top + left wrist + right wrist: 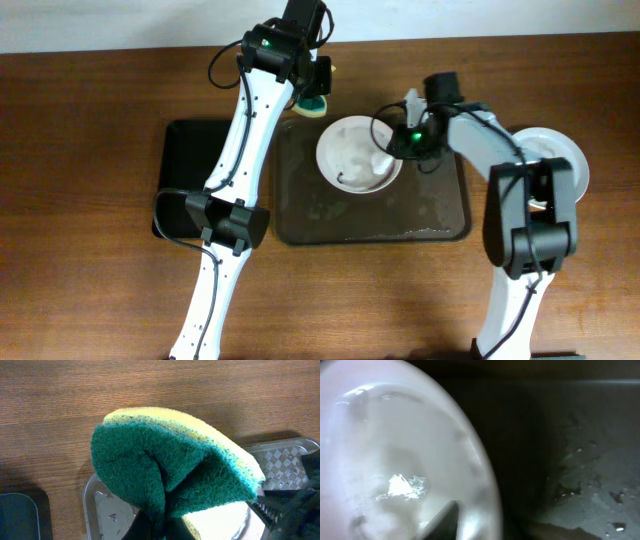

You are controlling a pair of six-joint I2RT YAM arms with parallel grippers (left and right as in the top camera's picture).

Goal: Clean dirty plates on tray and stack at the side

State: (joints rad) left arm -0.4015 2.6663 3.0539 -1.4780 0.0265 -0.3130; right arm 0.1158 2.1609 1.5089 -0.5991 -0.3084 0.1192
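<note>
One white plate (pixel 355 152) lies in the back middle of the dark brown-grey tray (pixel 425 215). It looks plain white and wet. My right gripper (pixel 398 148) is closing on its right rim. In the right wrist view one dark finger (pixel 445 521) lies on the plate (pixel 390 455) and the wet tray floor (pixel 600 490) is to the right. My left gripper (pixel 316 92) is shut on a green and yellow sponge (pixel 313 105) above the tray's back left corner. The sponge (pixel 170 460) covers the middle of the left wrist view and hides part of the fingers. Another white plate (pixel 562 152) sits on the table at the right.
A narrower black tray (pixel 185 170) lies left of the main tray, under the left arm. The right arm crosses over the plate at the right and hides part of it. Wooden table (pixel 90 280) runs all around.
</note>
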